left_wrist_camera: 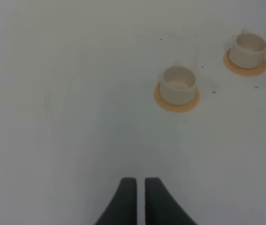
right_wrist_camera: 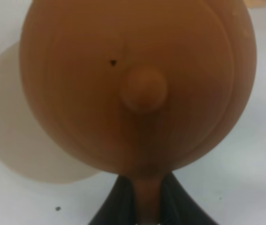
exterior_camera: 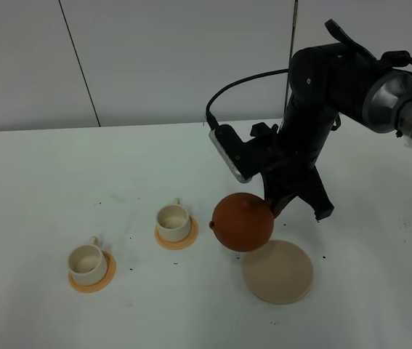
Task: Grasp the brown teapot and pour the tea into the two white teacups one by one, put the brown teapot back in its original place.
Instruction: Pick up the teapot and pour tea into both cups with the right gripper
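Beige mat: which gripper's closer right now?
Right. The right gripper holds the brown teapot right beside the beige mat; the left gripper hangs over the table facing the two white teacups, mat out of its view.

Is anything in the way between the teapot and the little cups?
No. The brown teapot, held up by the right gripper, has only bare white table between its spout and the nearer teacup. The other teacup sits farther left, past it.

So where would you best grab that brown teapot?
By the teapot's loop handle, coming from the side opposite the spout: the round body looks too wide for the right pincer, while the thin handle fits inside it.
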`<state>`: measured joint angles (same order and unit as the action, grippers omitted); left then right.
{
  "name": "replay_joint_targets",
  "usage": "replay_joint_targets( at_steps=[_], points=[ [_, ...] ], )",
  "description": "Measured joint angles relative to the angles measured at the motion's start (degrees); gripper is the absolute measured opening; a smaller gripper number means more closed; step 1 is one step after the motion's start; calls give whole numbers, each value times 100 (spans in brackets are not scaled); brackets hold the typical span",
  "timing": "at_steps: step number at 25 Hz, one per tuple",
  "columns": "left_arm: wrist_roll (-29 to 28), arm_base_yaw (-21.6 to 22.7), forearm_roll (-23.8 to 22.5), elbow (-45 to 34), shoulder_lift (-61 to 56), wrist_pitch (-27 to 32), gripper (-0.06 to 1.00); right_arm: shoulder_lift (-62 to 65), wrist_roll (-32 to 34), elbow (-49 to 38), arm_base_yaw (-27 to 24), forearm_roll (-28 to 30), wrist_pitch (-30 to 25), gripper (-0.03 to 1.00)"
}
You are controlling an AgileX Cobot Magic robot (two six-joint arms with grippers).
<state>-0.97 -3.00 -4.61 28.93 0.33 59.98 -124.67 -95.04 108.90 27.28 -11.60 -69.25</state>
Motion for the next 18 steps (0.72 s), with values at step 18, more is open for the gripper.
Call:
replay_joint_targets(
  at_steps=[18],
  points=[
    [0,0,0,0,0,0,10,42,3140,33,0,180,-56,9]
  ],
)
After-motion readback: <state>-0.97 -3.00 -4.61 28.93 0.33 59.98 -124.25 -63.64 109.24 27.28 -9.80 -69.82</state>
